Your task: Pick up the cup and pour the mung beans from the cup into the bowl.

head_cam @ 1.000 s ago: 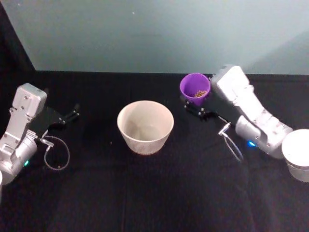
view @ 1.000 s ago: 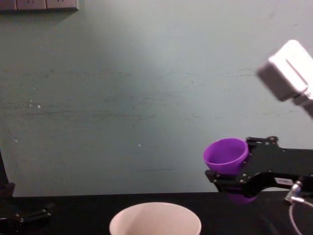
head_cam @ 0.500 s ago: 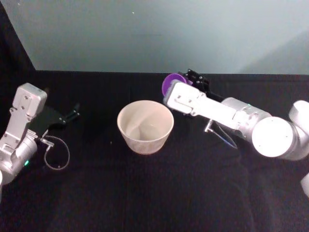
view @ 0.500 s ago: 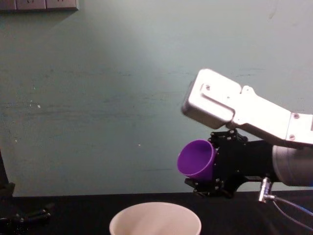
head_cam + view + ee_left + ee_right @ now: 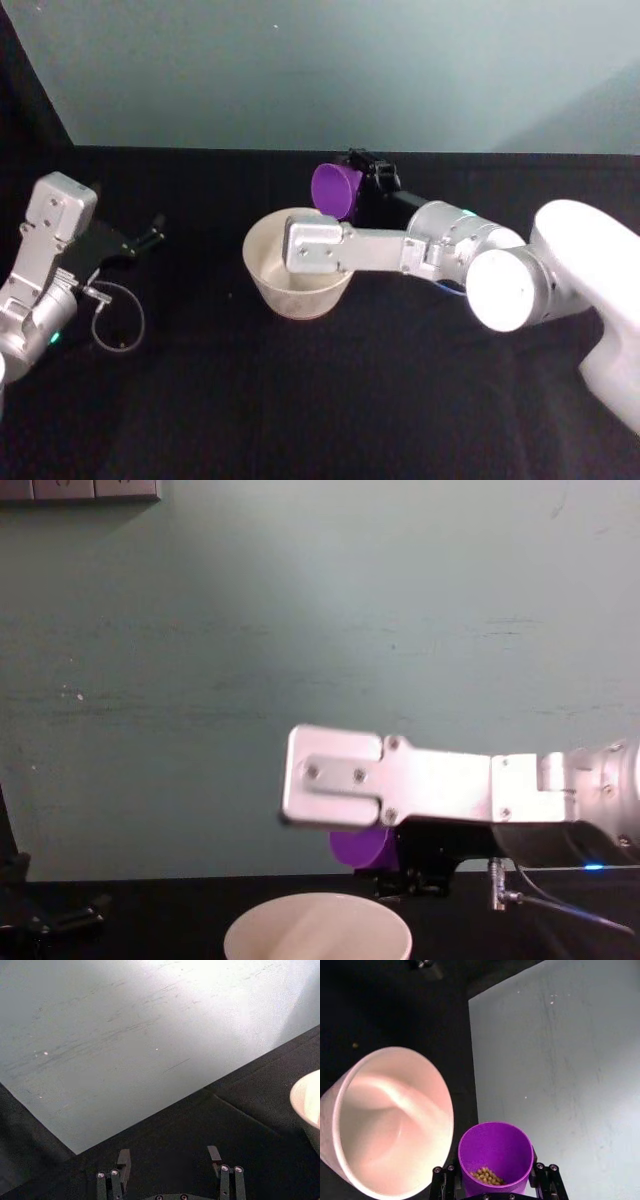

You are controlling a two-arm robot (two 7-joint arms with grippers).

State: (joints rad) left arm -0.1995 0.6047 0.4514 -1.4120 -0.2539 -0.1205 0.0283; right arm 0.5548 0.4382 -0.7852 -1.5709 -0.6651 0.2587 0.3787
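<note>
Now right jaws grip tilted cup (beans inside) beside bowl; left jaws wide.

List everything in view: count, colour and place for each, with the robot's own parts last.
cloth-covered table: one, black, under everything.
wide round bowl: one, cream-white, table's middle.
small plastic cup: one, purple, held tilted by the bowl's far rim.
mung beans: small heap, olive-tan, inside the cup.
wall: one, pale green, behind the table.
right gripper: one, black, shut on the cup.
left gripper: one, black, open, parked at the table's left.
</note>
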